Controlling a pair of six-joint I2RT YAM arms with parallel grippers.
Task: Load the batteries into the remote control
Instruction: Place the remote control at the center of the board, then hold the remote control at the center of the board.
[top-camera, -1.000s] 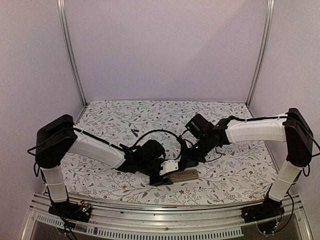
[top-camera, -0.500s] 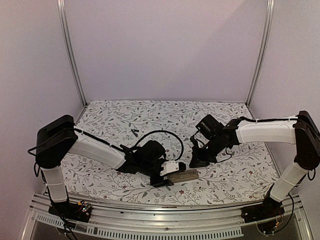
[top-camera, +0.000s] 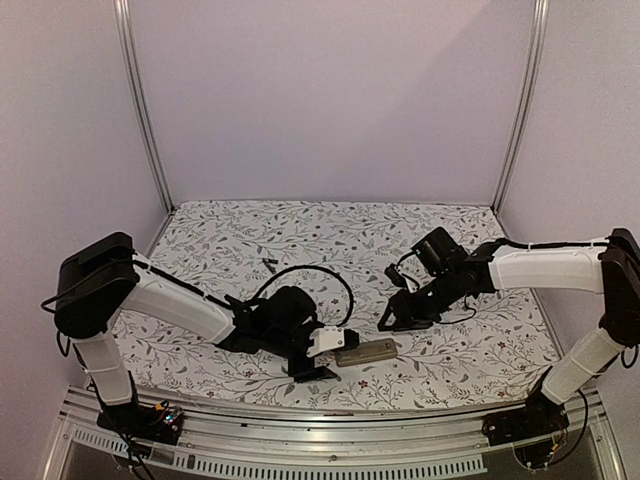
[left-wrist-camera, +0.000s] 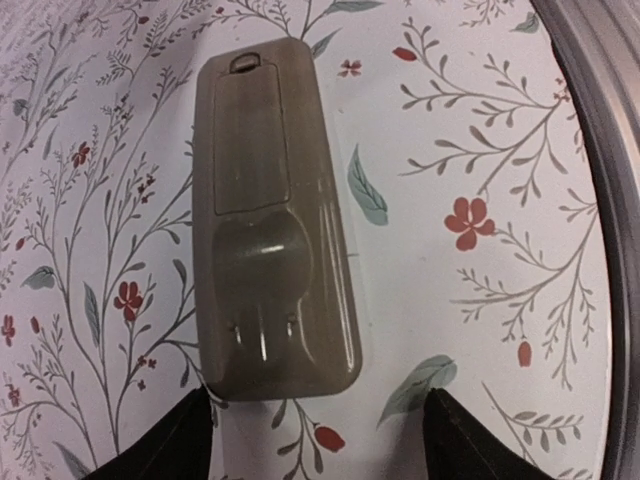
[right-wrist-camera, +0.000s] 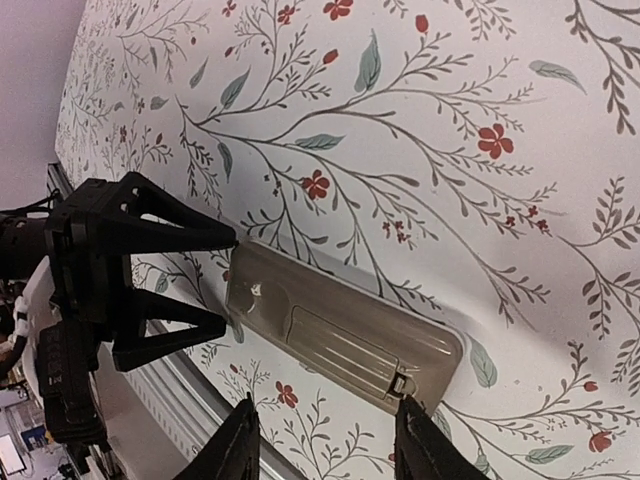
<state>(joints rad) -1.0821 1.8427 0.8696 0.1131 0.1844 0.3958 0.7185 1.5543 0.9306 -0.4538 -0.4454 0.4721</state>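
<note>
The remote (top-camera: 367, 351) lies back-up on the flowered cloth (top-camera: 250, 230), low in the middle of the top view. The left gripper (left-wrist-camera: 318, 442) stands wide open at its left end, gripping nothing. The right gripper (right-wrist-camera: 322, 448) hangs to its upper right, fingers parted and empty

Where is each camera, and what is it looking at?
Top external: high behind the arms, looking down at the table; both arms show.
Left wrist: on the left arm, looking down at the remote control; left gripper shows.
Right wrist: on the right arm, looking at remote control and left gripper; right gripper shows.
All share the remote control.
</note>
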